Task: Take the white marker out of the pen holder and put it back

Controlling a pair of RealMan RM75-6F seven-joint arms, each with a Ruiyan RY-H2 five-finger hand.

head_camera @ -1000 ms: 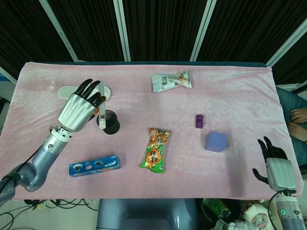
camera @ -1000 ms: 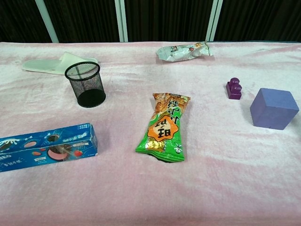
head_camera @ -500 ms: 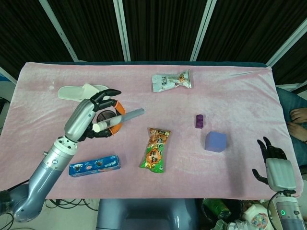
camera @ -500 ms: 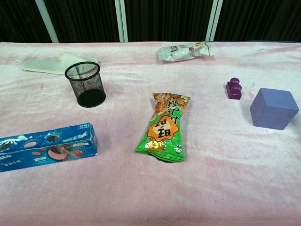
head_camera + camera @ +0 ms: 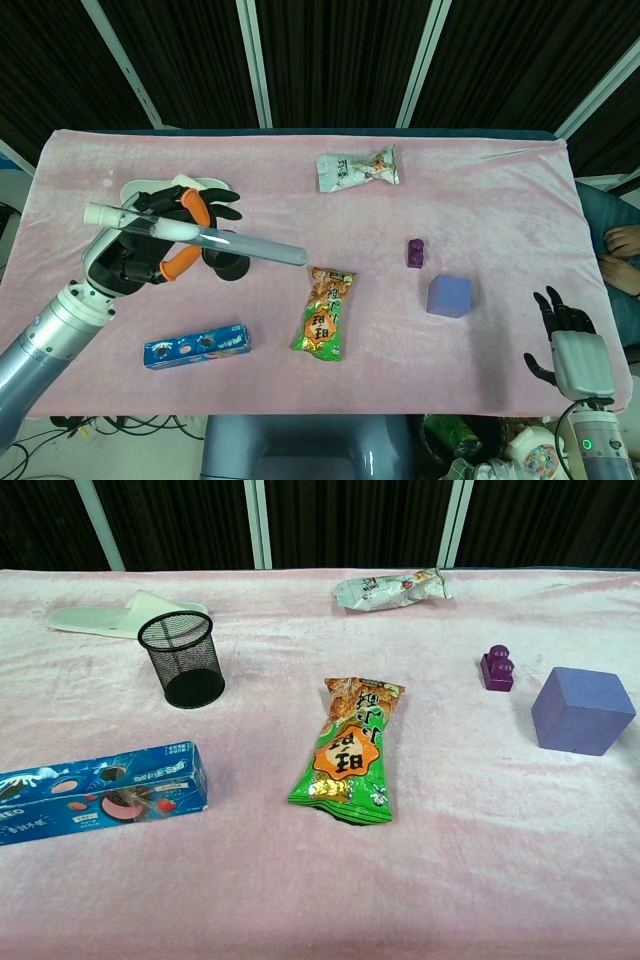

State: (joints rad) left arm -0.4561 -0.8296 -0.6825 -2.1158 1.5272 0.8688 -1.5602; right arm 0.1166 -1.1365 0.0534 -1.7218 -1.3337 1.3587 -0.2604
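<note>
In the head view my left hand [image 5: 140, 252] holds the white marker [image 5: 195, 233] high above the table, lying nearly level with its grey end pointing right. The black mesh pen holder [image 5: 229, 264] is partly hidden under the hand and marker there. The chest view shows the pen holder [image 5: 183, 660] upright and empty on the pink cloth, with neither hand nor marker in that view. My right hand [image 5: 572, 345] hovers above the table's near right edge, fingers apart, holding nothing.
A white slipper [image 5: 126, 614] lies behind the pen holder. A blue cookie box [image 5: 98, 793] sits near the front left, a green snack bag [image 5: 349, 750] in the middle, a silver snack bag [image 5: 390, 588] at the back. A purple cube [image 5: 583, 711] and small purple block [image 5: 497, 668] stand right.
My left hand has risen and drawn back to the left with the marker, which now looks larger and lies more level. The right hand has barely moved.
</note>
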